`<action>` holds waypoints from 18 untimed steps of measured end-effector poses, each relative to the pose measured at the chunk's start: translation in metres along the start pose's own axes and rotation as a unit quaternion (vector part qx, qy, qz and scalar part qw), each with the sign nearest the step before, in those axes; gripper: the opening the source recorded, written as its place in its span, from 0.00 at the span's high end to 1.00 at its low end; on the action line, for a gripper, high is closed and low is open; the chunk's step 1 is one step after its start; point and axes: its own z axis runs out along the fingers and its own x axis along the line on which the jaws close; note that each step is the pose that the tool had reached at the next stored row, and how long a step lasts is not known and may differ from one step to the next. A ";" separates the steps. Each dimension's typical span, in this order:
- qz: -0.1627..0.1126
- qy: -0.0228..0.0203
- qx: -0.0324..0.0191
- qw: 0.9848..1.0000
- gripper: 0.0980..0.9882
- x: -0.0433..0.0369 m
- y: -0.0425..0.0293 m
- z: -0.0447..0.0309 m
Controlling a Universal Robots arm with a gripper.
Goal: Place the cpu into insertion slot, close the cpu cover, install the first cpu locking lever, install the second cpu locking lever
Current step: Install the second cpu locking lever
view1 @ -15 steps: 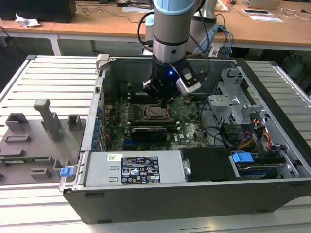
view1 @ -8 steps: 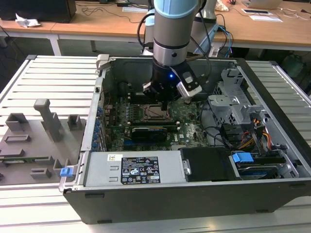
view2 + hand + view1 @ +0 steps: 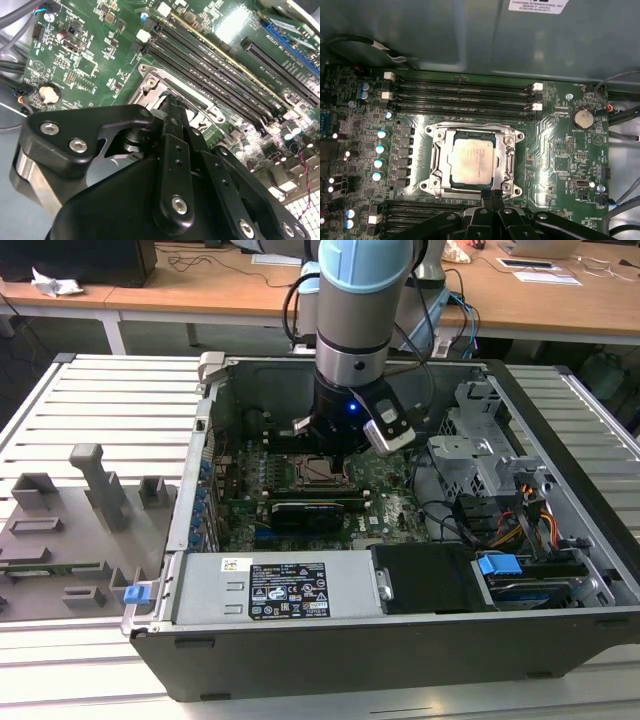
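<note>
The cpu (image 3: 471,161), a pale silver square chip, lies flat in the insertion slot (image 3: 472,160) on the green board. Around it the silvery cpu cover (image 3: 436,155) lies down flat, its window framing the chip. My gripper (image 3: 492,192) is shut with nothing between its black fingers, and its tips sit at the socket's edge nearest the arm. In the second wrist view my gripper (image 3: 172,100) points down at a corner of the socket frame (image 3: 150,82). In the exterior view my gripper (image 3: 328,443) hangs inside the open computer case just above the socket (image 3: 322,472). I cannot make out the locking levers.
Long black memory slots (image 3: 460,95) run beside the socket, and a row of capacitors (image 3: 379,155) stands on another side. A black card (image 3: 305,510), the power supply (image 3: 270,590) and a drive cage (image 3: 490,450) crowd the case. A grey fixture tray (image 3: 70,520) lies at the exterior view's left.
</note>
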 end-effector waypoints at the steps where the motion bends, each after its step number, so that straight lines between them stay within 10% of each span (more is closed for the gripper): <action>1: 0.000 0.000 0.000 1.000 0.99 0.0001 -0.0018 0.0005; 18: 0.000 -0.001 -0.017 1.000 0.99 0.0425 -0.0122 0.0067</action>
